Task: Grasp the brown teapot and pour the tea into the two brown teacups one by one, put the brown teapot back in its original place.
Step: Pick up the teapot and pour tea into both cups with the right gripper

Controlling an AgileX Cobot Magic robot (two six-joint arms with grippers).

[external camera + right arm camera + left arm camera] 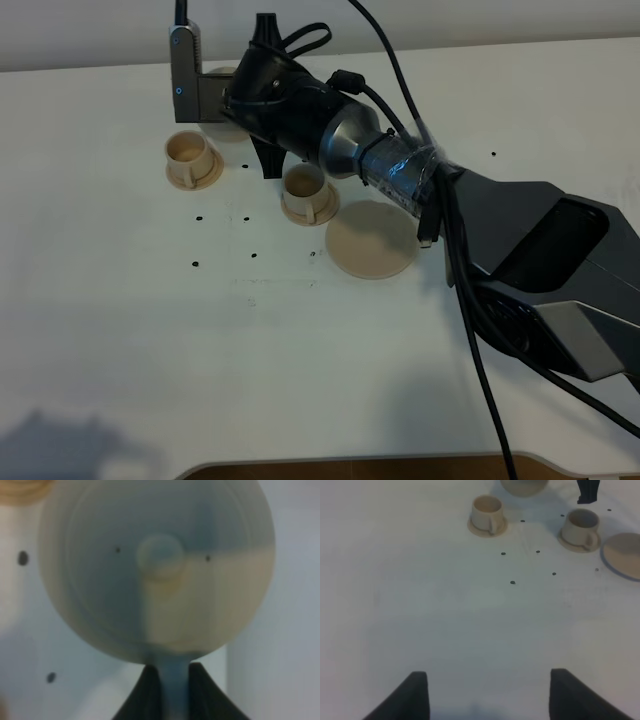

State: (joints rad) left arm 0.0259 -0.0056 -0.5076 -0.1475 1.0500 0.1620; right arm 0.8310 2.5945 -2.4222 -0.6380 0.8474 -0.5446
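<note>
The brown teapot (157, 570) fills the right wrist view from above, with its round lid and knob. My right gripper (170, 682) is shut on its loop handle. In the high view the right arm reaches across to the back left and hides most of the teapot (230, 130), which is behind the two brown teacups. One teacup (190, 158) stands on its saucer at the left, the other (308, 192) nearer the middle. Both also show in the left wrist view (487, 512) (581, 526). My left gripper (487, 700) is open and empty, well short of the cups.
An empty round tan saucer (372, 240) lies to the right of the middle cup and also shows in the left wrist view (622, 555). Small dark marks dot the white table (150, 340). The right arm's cables (470, 300) hang over the right side.
</note>
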